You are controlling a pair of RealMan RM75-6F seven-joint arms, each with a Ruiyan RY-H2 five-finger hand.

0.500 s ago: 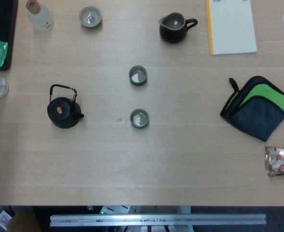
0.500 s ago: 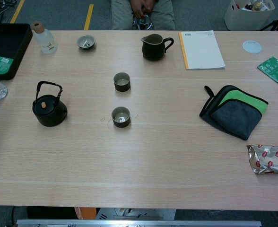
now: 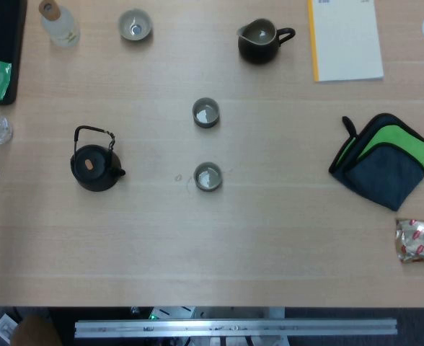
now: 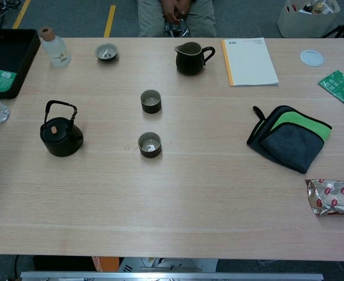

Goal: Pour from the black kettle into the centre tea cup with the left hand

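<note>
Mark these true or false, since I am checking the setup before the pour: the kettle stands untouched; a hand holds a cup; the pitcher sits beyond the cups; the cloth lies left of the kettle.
1. The kettle stands untouched on the table. True.
2. A hand holds a cup. False: the near cup and the centre cup stand free, no hand on them.
3. The pitcher sits beyond the cups. True.
4. The cloth lies left of the kettle. False: it lies far right.
</note>
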